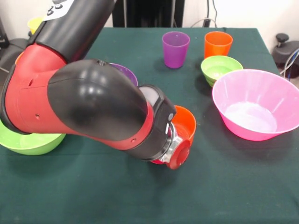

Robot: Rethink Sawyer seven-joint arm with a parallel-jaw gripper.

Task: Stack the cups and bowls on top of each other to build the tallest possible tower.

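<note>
1. From my front camera the arm (79,98) covers most of the left half. Its wrist end (175,151) comes down at the centre of the table (224,186), but the pincer itself is hidden behind the wrist. I cannot tell how far it is open or whether it has hold of something.
2. The tower (186,122) is touching the wrist, at about 1 o'clock from it. I see only the orange bowl's rim and inner wall; a red piece shows under the wrist, and I cannot say if it is the lower bowl or part of the arm.
3. The pink bowl (257,109) stands at 3 o'clock from the tower, near the right edge of the table. The small green bowl (220,68) is at 1 o'clock, just beside the pink bowl's rim.
4. The purple cup (175,49) is at 12 o'clock, upright, and the orange cup (217,44) stands to the right of it, directly behind the small green bowl.
5. The purple bowl (125,71) shows only as a part of rim over the elbow, at 10 o'clock. The lime bowl (28,140) is at 9 o'clock at the left edge, partly under the arm.
6. Open cloth lies at 6 o'clock and 4 o'clock, toward the near edge.
7. The arm blocks my view of the left side.
</note>
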